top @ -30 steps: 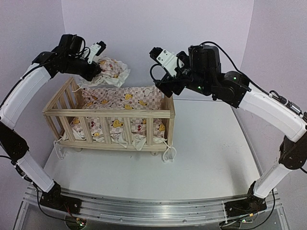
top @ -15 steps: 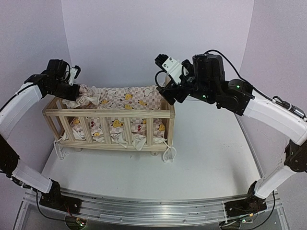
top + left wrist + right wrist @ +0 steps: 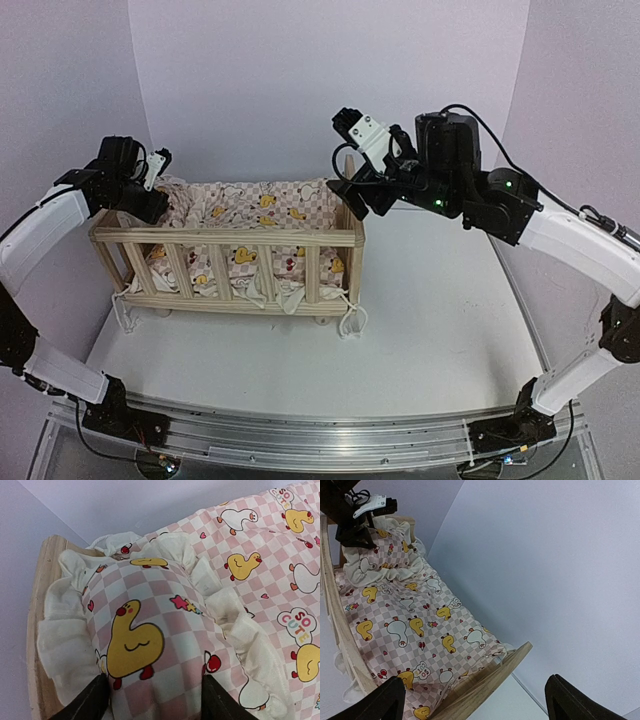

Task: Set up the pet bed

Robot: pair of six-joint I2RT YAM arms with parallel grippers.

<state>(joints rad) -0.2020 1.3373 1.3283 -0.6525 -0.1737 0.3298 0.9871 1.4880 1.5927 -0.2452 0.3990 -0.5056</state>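
The pet bed (image 3: pixel 225 238) is a light-wood crib with slatted sides, standing left of the table's middle. A pink-checkered duck cushion (image 3: pixel 270 205) lines its floor. The small matching pillow (image 3: pixel 150 625) lies on the cushion's left end, against the wooden end rail (image 3: pixel 37 630). My left gripper (image 3: pixel 152 700) is low over that end, open, its two black fingers on either side of the pillow's bulge. My right gripper (image 3: pixel 350 195) hovers wide open above the bed's right end rail (image 3: pixel 485 680), with nothing between its fingers. The right wrist view shows the cushion (image 3: pixel 415 625) and the pillow (image 3: pixel 375 555) at the bed's far end.
White tie strings (image 3: pixel 352 322) hang from the bed's lower front corners onto the white table (image 3: pixel 430 320). Pale walls enclose the table behind and on both sides. The arms' base rail (image 3: pixel 320 440) runs along the near edge.
My left arm swung the pillow from above the bed down onto the cushion's left end, then its jaws parted. My right arm drifted slightly right, still open.
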